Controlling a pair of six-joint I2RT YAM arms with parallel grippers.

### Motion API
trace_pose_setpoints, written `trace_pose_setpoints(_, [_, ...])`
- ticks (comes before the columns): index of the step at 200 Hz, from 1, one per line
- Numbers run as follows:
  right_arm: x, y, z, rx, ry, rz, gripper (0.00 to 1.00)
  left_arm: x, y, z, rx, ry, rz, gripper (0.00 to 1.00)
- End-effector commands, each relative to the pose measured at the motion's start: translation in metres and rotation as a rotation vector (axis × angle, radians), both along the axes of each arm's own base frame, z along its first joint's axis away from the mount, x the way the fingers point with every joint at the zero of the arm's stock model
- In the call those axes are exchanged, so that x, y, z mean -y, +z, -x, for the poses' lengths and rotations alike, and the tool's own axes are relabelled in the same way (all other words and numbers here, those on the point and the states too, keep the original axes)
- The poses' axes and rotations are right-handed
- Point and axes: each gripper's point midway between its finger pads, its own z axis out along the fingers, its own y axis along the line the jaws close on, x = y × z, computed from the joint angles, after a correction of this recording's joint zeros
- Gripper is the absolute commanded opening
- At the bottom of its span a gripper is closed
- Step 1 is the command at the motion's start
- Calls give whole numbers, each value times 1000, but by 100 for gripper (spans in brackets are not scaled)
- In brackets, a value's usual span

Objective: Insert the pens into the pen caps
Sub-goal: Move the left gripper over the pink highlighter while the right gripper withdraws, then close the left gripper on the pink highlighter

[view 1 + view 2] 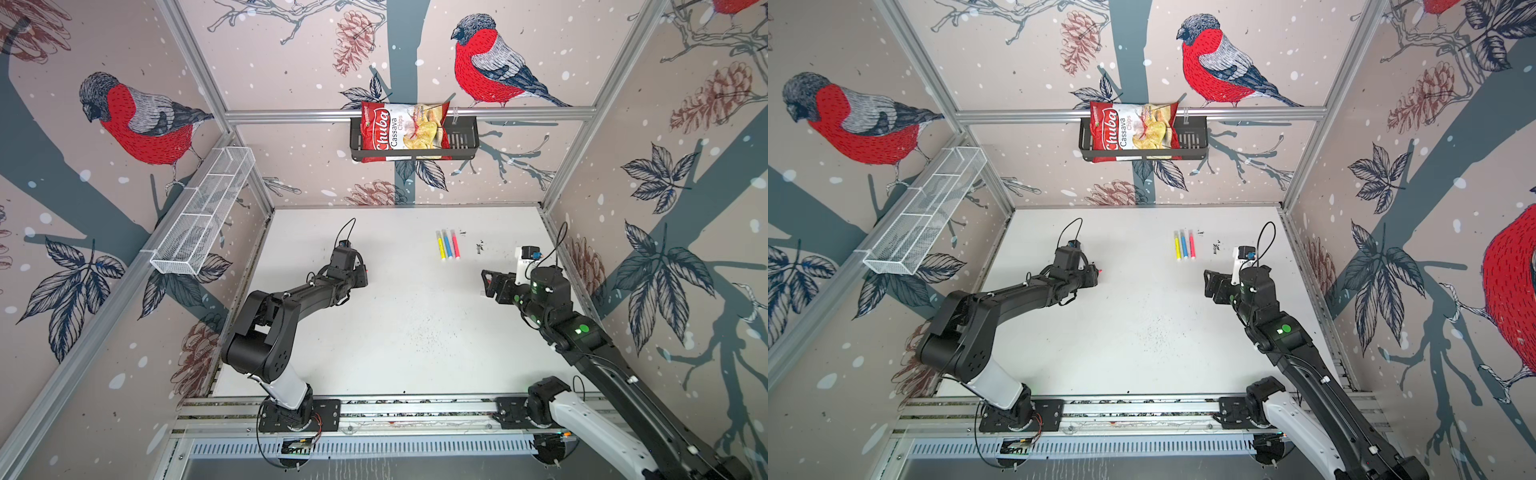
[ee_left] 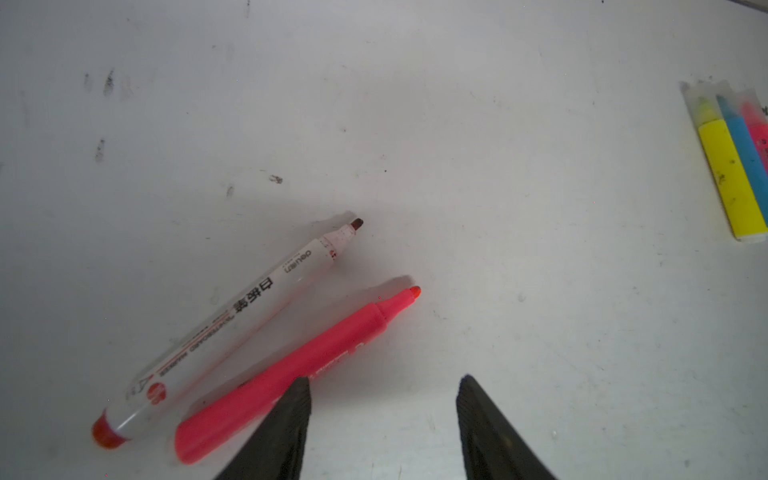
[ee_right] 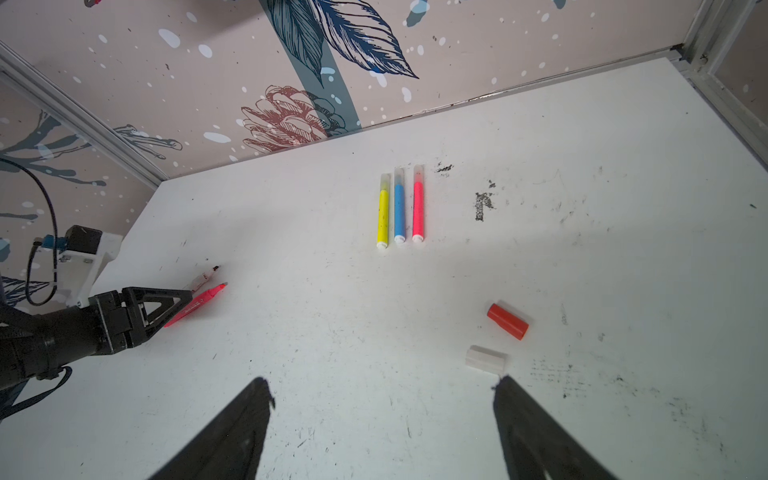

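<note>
Black left gripper [image 2: 385,380], jaws spread, hovers beside the slim uncapped pink plastic marker [image 2: 328,347] on the white tabletop [image 2: 498,166], probably light, stiff, slippery, best pinched mid-barrel; right gripper [image 3: 382,379], likewise spread, faces the short translucent cap [image 3: 485,359].

Both top views look steeply down on the whole table [image 1: 395,332] from well above the row of capped pens [image 1: 448,245], the left wrist camera views it from low and close, the right wrist from farther back; all four views share this row
</note>
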Motion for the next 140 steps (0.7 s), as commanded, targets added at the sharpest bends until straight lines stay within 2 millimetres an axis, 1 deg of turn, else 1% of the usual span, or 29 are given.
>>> trace_pose_setpoints(1, [-3,8,-3,30,3,-32,85,-6,-5,-3,-6,5,-32,57])
trace_pose_setpoints(62, [-2,10,-3,37,3,-31,85,-10,-12,-12,-17,10,-55,57])
trace_pose_setpoints(85, [-3,10,-3,37,4,-35,85,-11,-18,-14,-34,6,-61,57])
trace_pose_setpoints(140, [-2,11,-3,41,1,-36,85,-6,-28,-3,-72,-26,-36,54])
